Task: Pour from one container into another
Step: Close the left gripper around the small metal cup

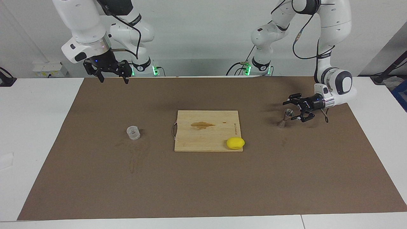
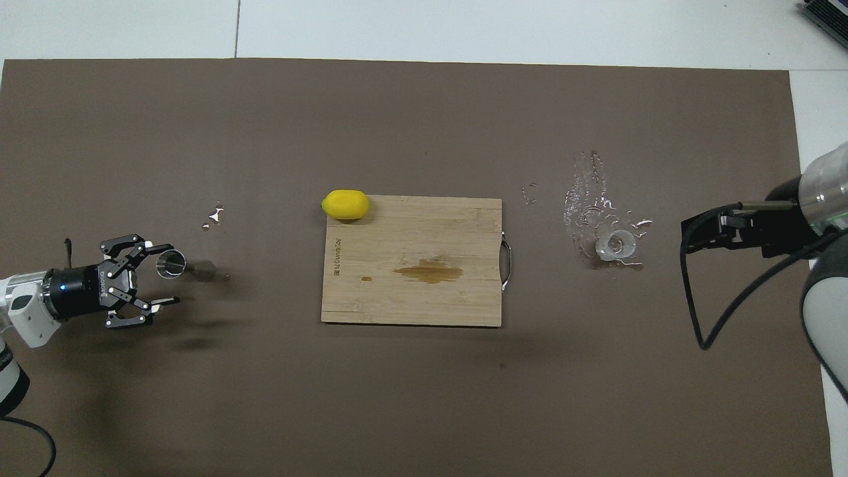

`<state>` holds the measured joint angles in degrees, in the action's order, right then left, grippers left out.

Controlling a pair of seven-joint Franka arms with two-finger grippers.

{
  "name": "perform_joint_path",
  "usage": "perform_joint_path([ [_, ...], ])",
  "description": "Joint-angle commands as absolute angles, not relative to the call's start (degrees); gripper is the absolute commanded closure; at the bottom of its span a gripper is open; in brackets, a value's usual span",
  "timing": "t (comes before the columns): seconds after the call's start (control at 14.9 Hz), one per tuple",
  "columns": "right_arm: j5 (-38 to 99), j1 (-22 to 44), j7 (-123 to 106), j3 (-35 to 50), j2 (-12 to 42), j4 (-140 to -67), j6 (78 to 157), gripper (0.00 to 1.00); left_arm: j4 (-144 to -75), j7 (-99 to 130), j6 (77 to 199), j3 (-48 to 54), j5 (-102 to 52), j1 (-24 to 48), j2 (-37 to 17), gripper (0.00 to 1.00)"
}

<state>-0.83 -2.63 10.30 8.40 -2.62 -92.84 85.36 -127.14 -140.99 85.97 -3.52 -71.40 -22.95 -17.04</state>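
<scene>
The clear cup (image 1: pixel 133 133) (image 2: pixel 616 245) stands on the brown mat toward the right arm's end, with water droplets around it. The silver hourglass jigger (image 1: pixel 285 117) (image 2: pixel 179 265) stands upright toward the left arm's end. My left gripper (image 1: pixel 288 111) (image 2: pixel 171 274) lies level and low beside it, open, its fingertips to either side of the jigger's upper cone; I cannot tell whether they touch it. My right gripper (image 1: pixel 113 79) (image 2: pixel 689 237) hangs open and raised over the mat's edge by its own base, holding nothing.
A wooden cutting board (image 1: pixel 219 140) (image 2: pixel 464 225) with a brown stain lies mid-table. A yellow lemon (image 1: pixel 235 143) (image 2: pixel 345 204) rests on the board's corner toward the left arm's end. Spilled droplets (image 2: pixel 586 192) glisten on the mat beside the cup.
</scene>
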Motion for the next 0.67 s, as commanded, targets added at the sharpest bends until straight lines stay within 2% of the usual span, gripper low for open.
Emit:
perform_joint_path([
  [0.0,0.4,-3.3,9.4,8.6,-4.1,-94.5,86.4,0.0,-127.4,-142.2,85.3,-3.4,-72.3,-23.6,-17.0,0.12],
  [0.4,0.4,-3.3,9.4,8.6,-4.0,-94.5,86.4,0.0,-127.6,-142.3,85.8,-3.5,-72.3,-24.6,-17.0,0.32],
  [0.61,0.4,-3.3,9.4,8.6,-4.1,-94.5,86.4,0.0,-127.3,-142.6,86.4,-3.5,-72.3,-24.5,-17.1,0.49],
])
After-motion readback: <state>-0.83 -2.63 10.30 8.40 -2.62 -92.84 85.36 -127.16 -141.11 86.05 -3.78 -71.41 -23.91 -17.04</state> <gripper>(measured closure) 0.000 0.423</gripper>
